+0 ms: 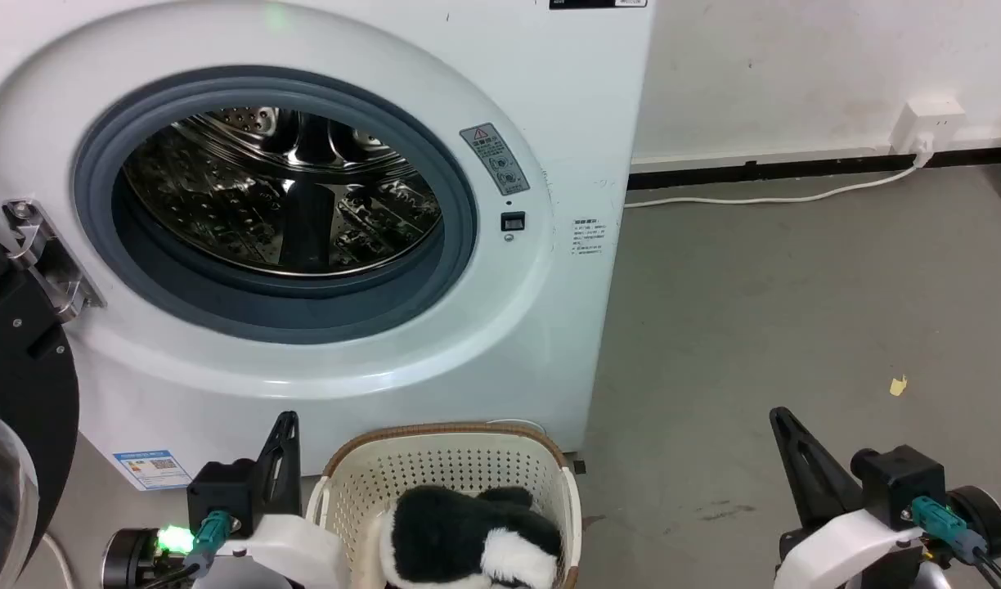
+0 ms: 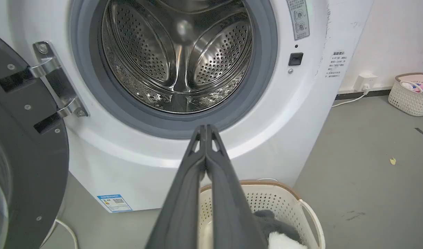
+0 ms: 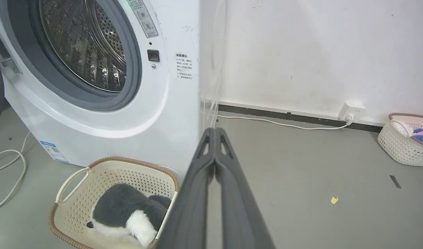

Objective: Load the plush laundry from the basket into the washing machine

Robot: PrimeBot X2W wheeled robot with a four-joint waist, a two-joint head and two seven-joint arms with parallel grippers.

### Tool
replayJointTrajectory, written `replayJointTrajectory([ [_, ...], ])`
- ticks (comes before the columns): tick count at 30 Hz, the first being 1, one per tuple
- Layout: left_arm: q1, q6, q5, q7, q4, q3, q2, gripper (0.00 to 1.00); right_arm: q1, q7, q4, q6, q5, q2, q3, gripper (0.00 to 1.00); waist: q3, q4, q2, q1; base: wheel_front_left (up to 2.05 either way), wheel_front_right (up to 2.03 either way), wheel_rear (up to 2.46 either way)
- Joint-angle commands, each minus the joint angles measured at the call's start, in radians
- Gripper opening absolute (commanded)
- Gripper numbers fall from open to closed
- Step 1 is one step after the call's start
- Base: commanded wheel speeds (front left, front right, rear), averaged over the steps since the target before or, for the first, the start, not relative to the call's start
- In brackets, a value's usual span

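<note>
Left pincer (image 2: 205, 129) and right pincer (image 3: 215, 131) clenched (both empty); plush laundry (image 1: 460, 528) in basket (image 1: 435, 465).

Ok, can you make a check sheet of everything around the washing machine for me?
Surface: grey floor, a few dark scuffs.
Job's things: washing machine with its door open and drum empty; black-and-white plush toy lying in the basket in front of it.
Clutter: small yellow scrap on the floor; second basket with clothes by the wall.
Fingers: left fingers shut, empty; right fingers shut, empty.
Cables: white cable along the wall to a socket; looped cable beside the machine.
Surroundings: white wall.
</note>
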Motion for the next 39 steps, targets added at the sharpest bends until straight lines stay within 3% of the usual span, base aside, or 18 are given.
replayJointTrajectory([
  [1, -0.015, -0.004, 0.002, 0.000, -0.004, 0.002, 0.000, 0.00, -0.011, 0.000, -0.004, -0.001, -0.006, 0.003, -0.002, 0.00, 0.000, 0.000, -0.0001, 0.0000, 0.00, 0.00, 0.00],
  [39, -0.015, -0.004, 0.002, 0.000, -0.004, 0.002, 0.000, 0.00, -0.011, 0.000, -0.004, -0.001, -0.006, 0.003, -0.002, 0.00, 0.000, 0.000, -0.0001, 0.0000, 0.00, 0.00, 0.00],
])
